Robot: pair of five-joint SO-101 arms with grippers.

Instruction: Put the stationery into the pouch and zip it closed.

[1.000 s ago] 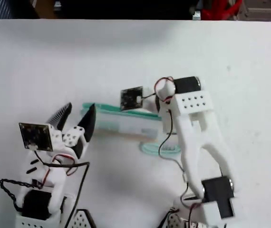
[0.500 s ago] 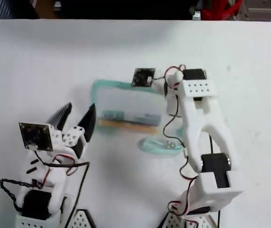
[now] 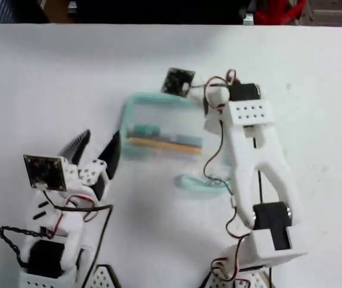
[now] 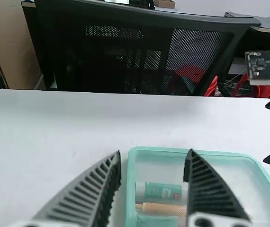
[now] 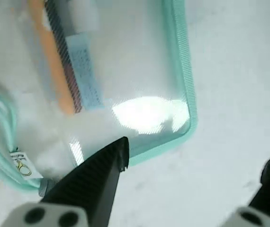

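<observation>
Pouch (image 3: pixel 162 123) rolled flat, farther off; both my jaws open, right ones over its corner. Unpinned, it may skid during zipping.

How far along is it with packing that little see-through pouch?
The stationery already lies inside the pouch, which rests flat on the table. Nothing is gripped: the left gripper and right gripper are both open, one at each end of the pouch. Zipping seems to be what is left; I cannot tell whether the zip is shut.

Clear pouch (image 3: pixel 162 119), mint trim; orange, perhaps blue, stationery (image 3: pixel 159 142) inside.
</observation>
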